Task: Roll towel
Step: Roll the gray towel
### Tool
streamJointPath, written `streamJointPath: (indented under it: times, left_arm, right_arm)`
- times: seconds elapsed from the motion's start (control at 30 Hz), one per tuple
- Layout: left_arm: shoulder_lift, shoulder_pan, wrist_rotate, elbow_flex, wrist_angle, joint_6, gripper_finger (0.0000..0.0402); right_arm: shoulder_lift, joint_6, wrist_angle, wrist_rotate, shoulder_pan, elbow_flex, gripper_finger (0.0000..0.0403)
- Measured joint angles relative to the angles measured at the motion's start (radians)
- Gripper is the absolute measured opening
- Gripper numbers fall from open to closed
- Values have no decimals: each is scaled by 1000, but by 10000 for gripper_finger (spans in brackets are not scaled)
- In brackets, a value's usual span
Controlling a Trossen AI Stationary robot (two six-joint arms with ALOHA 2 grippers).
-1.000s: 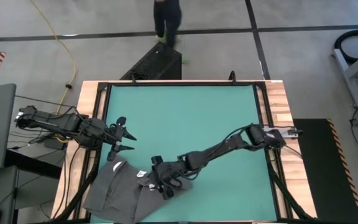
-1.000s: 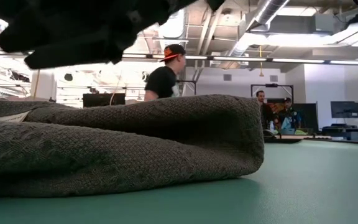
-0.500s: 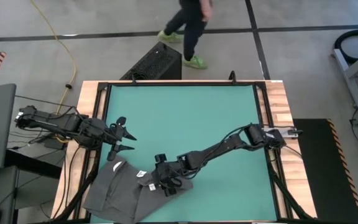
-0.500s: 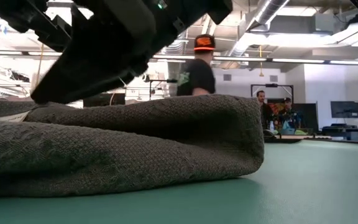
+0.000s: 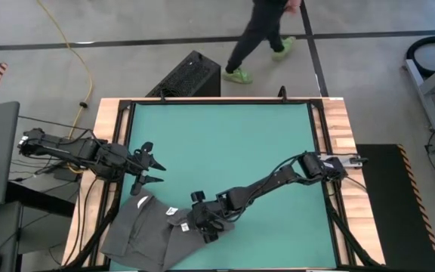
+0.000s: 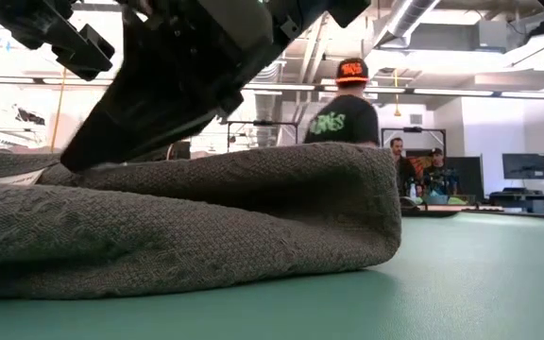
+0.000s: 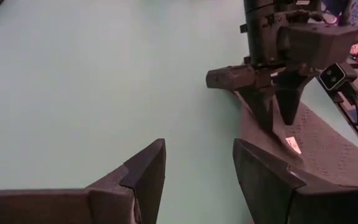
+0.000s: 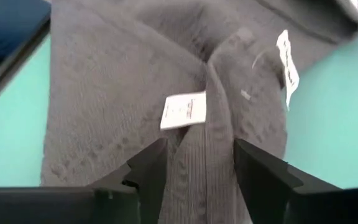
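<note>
The towel (image 6: pixel 187 227) is coarse, nubby woven cloth with a white paper-like label (image 8: pixel 185 111); the green mat (image 5: pixel 225 143) looks smooth and matt.

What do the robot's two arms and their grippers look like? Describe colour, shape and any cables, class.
Both arms are black and slender, built of jointed segments with black cables running along them. The left gripper and right gripper each end in two dark, wedge-shaped fingers tapering to points. The right arm carries a boxy dark camera housing near its wrist.

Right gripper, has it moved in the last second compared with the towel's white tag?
Yes. In the low view the right gripper has moved lower, staying beside the white tag on the towel.
</note>
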Motion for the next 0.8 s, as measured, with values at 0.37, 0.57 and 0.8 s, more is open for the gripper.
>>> streamJointPath:
  times: [0.37,0.57,0.8]
  left_arm:
    - [0,0,0,0,0,10,178]
    - [0,0,0,0,0,11,178]
    - [0,0,0,0,0,10,178]
  right_arm:
    - [0,18,6,4,-30,0,183]
    - [18,58,-4,-68,-24,1,159]
    - [40,61,-17,-78,-15,1,115]
